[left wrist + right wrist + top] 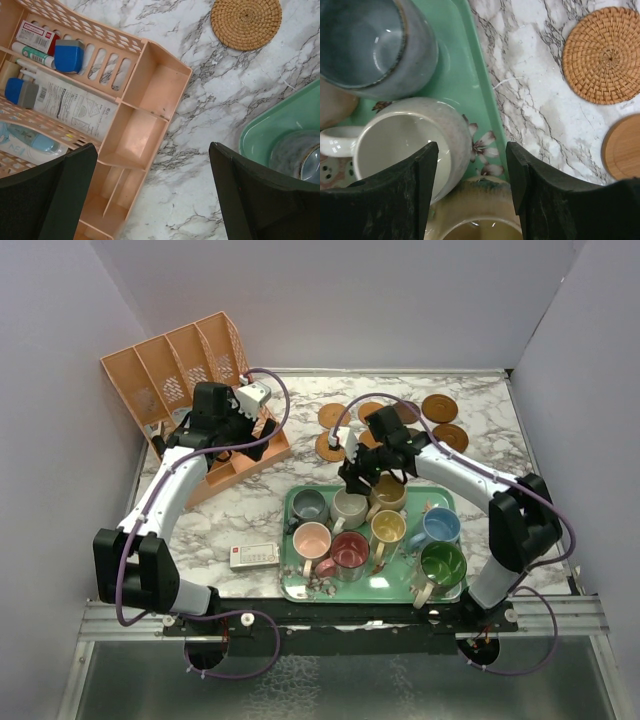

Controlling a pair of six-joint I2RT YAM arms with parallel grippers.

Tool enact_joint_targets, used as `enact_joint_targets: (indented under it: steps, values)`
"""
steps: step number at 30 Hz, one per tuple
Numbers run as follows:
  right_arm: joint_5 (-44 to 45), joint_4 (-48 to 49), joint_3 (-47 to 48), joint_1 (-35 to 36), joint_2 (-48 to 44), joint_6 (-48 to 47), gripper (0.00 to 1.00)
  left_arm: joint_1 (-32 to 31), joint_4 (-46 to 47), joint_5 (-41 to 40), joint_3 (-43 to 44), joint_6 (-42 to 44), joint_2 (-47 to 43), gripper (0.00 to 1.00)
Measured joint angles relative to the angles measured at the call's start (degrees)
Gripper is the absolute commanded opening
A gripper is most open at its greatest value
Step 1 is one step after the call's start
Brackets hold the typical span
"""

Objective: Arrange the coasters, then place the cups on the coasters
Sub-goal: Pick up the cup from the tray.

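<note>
You have the tray [290,585] at the near edge of the table [250,512], a little right of centre. The cups [351,550] all stand in it: three along its far side, five nearer you. Behind the tray, toward the far edge, the coasters [437,406] lie flat, spread from the middle to the right. The organizer [180,370] sits at the far left corner. A small box [254,556] lies just left of the tray.
</note>
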Motion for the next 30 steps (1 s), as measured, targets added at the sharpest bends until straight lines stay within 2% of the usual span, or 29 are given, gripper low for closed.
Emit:
enact_joint_targets:
  steps: [7,20,30]
  values:
    - [4.9,-1.2,2.2,2.1,3.8,-0.3,0.48,0.1,0.2,0.3,0.0,-0.2,0.0,0.98]
    - [8.9,-4.6,5.3,3.8,7.5,-1.2,0.02,0.4,0.2,0.9,0.0,-0.2,0.9,0.98]
    - [11.6,-8.3,11.4,3.8,7.9,-1.0,0.01,0.7,0.2,1.1,0.0,-0.1,1.3,0.98]
